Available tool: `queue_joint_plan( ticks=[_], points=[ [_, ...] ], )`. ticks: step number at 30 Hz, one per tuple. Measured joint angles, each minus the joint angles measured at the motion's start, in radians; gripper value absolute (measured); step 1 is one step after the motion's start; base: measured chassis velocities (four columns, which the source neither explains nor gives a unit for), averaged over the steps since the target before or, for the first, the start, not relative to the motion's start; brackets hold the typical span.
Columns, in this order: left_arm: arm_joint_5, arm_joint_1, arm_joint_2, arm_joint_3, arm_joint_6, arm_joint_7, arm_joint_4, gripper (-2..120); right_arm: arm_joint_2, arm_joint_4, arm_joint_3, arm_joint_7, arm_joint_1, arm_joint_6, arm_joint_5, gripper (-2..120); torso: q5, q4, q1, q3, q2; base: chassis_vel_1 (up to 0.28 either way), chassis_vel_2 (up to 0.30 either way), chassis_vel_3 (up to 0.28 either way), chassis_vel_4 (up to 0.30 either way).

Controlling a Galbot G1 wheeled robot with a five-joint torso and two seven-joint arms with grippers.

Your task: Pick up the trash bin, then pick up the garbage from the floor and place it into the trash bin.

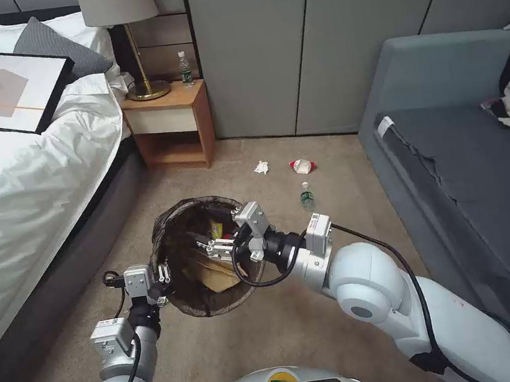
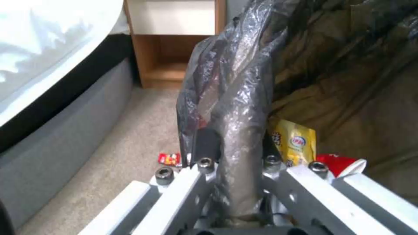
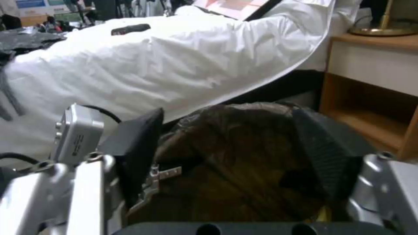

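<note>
Head view centre frame: the left gripper (image 1: 164,282) reaches up from the lower left and pinches the crinkled, bag-lined rim of the trash bin (image 1: 188,300), holding it above the carpet (image 1: 273,332). The right gripper (image 1: 212,245) comes in from the right with its arm bent, fingers spread wide over the bin's mouth and nothing between them. Inside lie a brown paper bag (image 1: 216,274) and a glossy yellow wrapper (image 2: 296,145). On the carpet above the bin sit what looks like a crumpled white tissue (image 1: 261,167), a red-and-white cup (image 1: 302,166) and a small green-labelled bottle (image 1: 307,196).

Soft even light, blurry wrist views
</note>
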Motion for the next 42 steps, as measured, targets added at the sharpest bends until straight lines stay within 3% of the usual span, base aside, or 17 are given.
queue_joint_plan(
  ticks=[8, 12, 14, 20, 25, 30, 34, 40, 42],
  points=[
    [0.004, 0.003, -0.005, 0.003, -0.004, 0.003, 0.000, 3, 0.003, 0.011, 0.028, 0.004, -0.008, 0.008, 0.002, 100, 0.0001, 0.0001, 0.000, 0.000, 0.000, 0.000, 0.000, 0.000, 0.000],
    [0.005, 0.003, -0.006, 0.002, -0.005, 0.004, 0.000, 3, 0.002, 0.024, 0.056, 0.013, -0.017, 0.027, 0.003, 100, 0.0001, 0.0001, 0.000, 0.000, 0.000, 0.000, 0.000, 0.000, 0.000],
    [0.005, 0.004, -0.006, 0.001, -0.007, 0.004, 0.000, 3, -0.020, 0.059, 0.128, 0.021, -0.050, 0.066, 0.001, 100, 0.0001, 0.0000, 0.000, 0.000, 0.000, 0.000, 0.000, 0.000, 0.000],
    [0.002, -0.007, -0.010, 0.001, -0.008, 0.006, 0.000, 3, -0.080, 0.108, 0.202, 0.037, -0.119, 0.118, -0.028, 100, 0.0002, -0.0002, 0.000, 0.000, 0.000, 0.000, 0.000, 0.000, 0.000],
    [-0.001, -0.014, -0.012, -0.001, -0.008, 0.007, 0.000, 3, -0.103, 0.123, 0.268, 0.106, -0.199, 0.142, -0.076, 100, 0.0002, 0.0005, 0.000, 0.000, 0.000, 0.000, 0.000, 0.000, 0.000],
    [-0.004, -0.014, -0.013, -0.002, -0.010, 0.007, 0.000, 3, -0.058, 0.137, 0.408, 0.092, -0.399, 0.183, -0.169, 100, 0.0003, -0.0004, 0.000, 0.000, 0.000, 0.000, 0.000, 0.000, 0.000],
    [-0.006, -0.017, -0.011, -0.001, -0.016, 0.007, 0.000, 3, 0.040, 0.133, 0.556, 0.062, -0.637, 0.303, -0.377, 100, 0.0000, 0.0001, 0.000, 0.000, 0.000, 0.000, 0.000, 0.000, 0.000],
    [-0.005, -0.026, -0.012, 0.008, -0.023, 0.010, 0.000, 3, 0.149, 0.124, 0.604, 0.046, -0.808, 0.404, -0.532, 100, 0.0000, -0.0003, 0.000, 0.000, 0.000, 0.000, 0.000, 0.000, 0.000],
    [-0.005, -0.028, -0.012, 0.010, -0.025, 0.011, 0.000, 3, 0.234, 0.114, 0.616, 0.053, -0.880, 0.473, -0.627, 100, -0.0002, -0.0001, 0.000, 0.000, 0.000, 0.000, 0.000, 0.000, 0.000]
  ],
)
